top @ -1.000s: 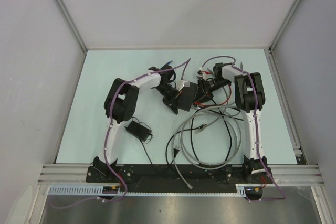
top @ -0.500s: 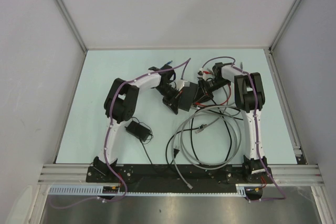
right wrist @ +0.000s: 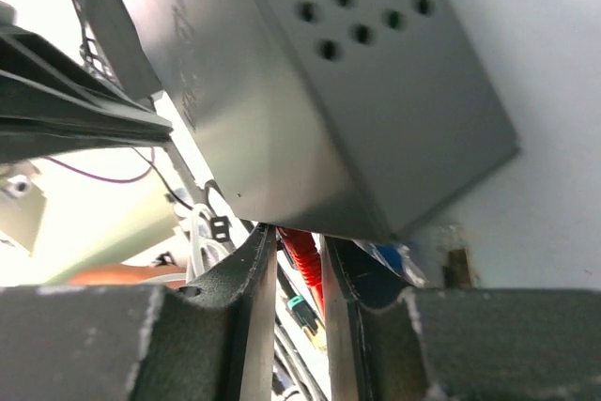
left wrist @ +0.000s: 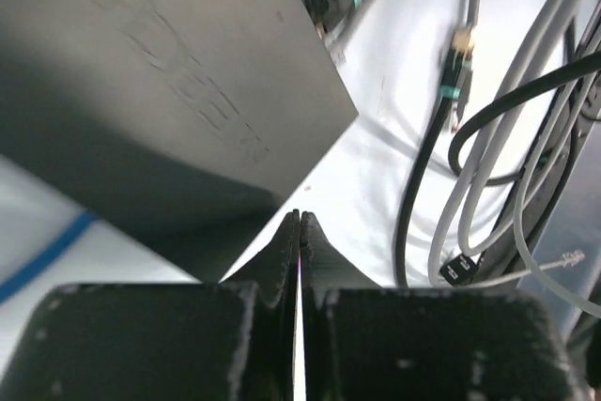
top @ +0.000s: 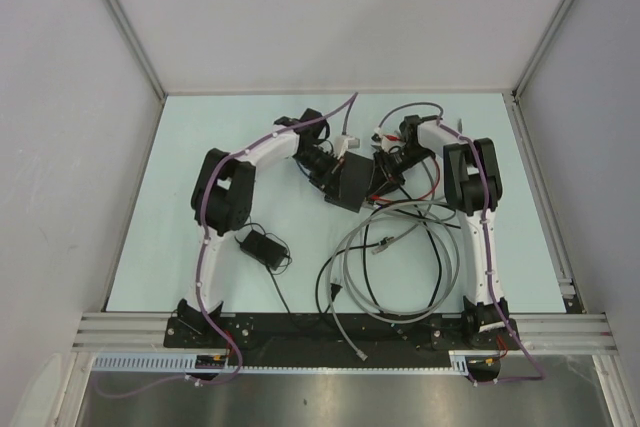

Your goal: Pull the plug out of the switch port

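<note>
Over the last second the left arm has swung its wrist toward the far side of the pale table. The flat, matte-black rectangular switch has turned with it and now sits more squarely between the left tool and the right tool. This looks like bracing the box for the pull, and the plug appears not yet out.

The top view gives only that layout, because both tools are dark shapes against the switch. The left wrist view shows the left tool with its fingers pressed flat together and nothing visible between them, its tips just under a corner of the switch. The right wrist view shows the box's vented side. Below it the right tool is drawn down to a narrow gap around a small red plug, apparently gripping it, though the port itself is hidden.
</note>
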Robot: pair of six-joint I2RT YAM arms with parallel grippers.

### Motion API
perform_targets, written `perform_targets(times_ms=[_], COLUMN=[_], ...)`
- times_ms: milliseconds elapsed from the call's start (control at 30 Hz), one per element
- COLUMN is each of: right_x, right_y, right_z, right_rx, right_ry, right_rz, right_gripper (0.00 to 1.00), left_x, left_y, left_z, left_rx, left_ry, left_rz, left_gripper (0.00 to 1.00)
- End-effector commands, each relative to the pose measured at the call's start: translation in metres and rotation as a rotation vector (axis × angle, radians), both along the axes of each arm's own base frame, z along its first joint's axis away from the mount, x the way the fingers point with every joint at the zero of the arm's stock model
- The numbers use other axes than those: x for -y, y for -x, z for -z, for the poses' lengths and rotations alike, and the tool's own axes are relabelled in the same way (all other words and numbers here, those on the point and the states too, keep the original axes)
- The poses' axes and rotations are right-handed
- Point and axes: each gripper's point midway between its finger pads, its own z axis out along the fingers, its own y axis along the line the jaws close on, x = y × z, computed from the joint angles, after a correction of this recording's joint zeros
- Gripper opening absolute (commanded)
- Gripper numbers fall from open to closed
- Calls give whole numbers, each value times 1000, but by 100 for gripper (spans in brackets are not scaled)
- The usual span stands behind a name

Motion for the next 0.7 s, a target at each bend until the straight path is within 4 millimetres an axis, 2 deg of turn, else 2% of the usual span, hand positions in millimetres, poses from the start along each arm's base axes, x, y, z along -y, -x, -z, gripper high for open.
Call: perform_targets(times_ms=[0,200,333,433,500,567,667], right_x=[12,11,25,33,43,43,34], right_y=[-7,-8,-11,-3,11,22,27], right_z=[60,56,54,58,67,71,66], right_rx=[160,196,198,165,129,82,77], right_ry=[244,253,289,297,332,324,262], right_rz=[-136,-167,-120,-122,-145,-154,-197], right_gripper=[18,18,17,17,16,15,13], left_x=[4,-4,-11,-17,-20,-21,-25], left_y=[-31,-41,-43,-38,-31,-25,-26], left_z=[-37,1,27,42,52,59,63], left_rx=[108,59,25,-4,-29,-55,-36], left_ry=[82,-11,-104,-143,-157,-166,-193], left_rz=[-36,-108,-166,-176,-178,-178,-179], left_gripper=[0,0,0,0,0,0,0])
